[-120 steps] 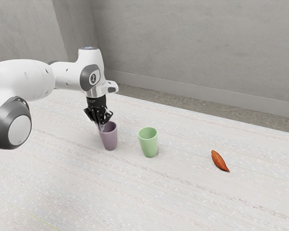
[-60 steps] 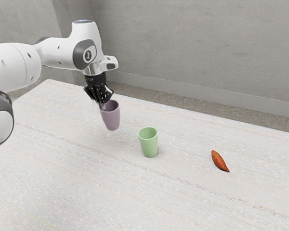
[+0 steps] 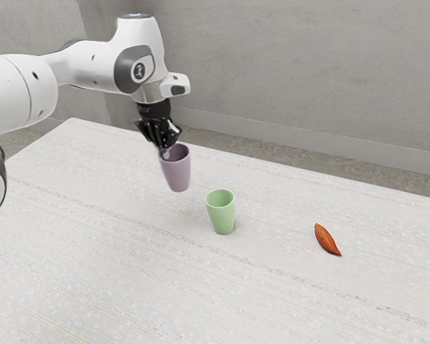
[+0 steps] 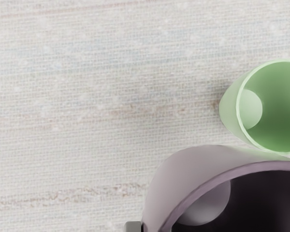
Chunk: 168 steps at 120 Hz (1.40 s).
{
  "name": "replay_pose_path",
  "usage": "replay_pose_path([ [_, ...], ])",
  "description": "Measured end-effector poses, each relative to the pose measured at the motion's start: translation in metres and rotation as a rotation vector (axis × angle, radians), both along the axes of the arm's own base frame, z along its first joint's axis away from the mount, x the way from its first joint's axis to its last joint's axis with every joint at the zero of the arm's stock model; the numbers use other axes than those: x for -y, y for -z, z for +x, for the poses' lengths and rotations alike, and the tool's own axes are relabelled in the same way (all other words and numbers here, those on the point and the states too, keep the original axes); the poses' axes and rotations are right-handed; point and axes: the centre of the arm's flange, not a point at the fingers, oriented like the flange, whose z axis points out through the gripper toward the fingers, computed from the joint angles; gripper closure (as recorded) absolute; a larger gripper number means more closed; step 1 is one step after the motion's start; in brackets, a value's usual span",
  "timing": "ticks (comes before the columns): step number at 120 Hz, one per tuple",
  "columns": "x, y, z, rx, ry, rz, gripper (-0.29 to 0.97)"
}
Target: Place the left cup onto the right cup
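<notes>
Gray walls stand behind a pale desk (image 3: 93, 272). On the exterior view's left, the tool (image 3: 165, 145) pinches the rim of the purple cup (image 3: 176, 168). The cup hangs in the air above the desk, up and left of the green cup (image 3: 220, 211). I think the purple cup is light, hard and smooth, so it could slip. The rim looks like the best place to hold it. Its mouth faces up, and its long line runs nearly straight up and down, leaning a little. The green cup stands upright on the desk. Well to the right lies a small orange thing (image 3: 327, 239).
</notes>
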Motion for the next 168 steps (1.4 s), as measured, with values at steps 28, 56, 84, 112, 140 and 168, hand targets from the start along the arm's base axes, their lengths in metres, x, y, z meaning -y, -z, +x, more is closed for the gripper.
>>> replay_pose_path([
  [28, 0.033, -0.002, 0.004, 0.008, 0.048, -0.008, 0.79],
  [56, 0.058, -0.002, 0.018, 0.028, 0.082, -0.013, 0.79],
  [84, 0.063, 0.007, 0.031, 0.035, 0.09, -0.013, 0.79],
  [112, 0.073, 0.016, 0.044, 0.044, 0.105, -0.014, 0.79],
  [140, 0.082, 0.029, 0.049, 0.034, 0.118, -0.017, 0.79],
  [168, 0.086, 0.039, 0.052, 0.024, 0.122, -0.018, 0.79],
])
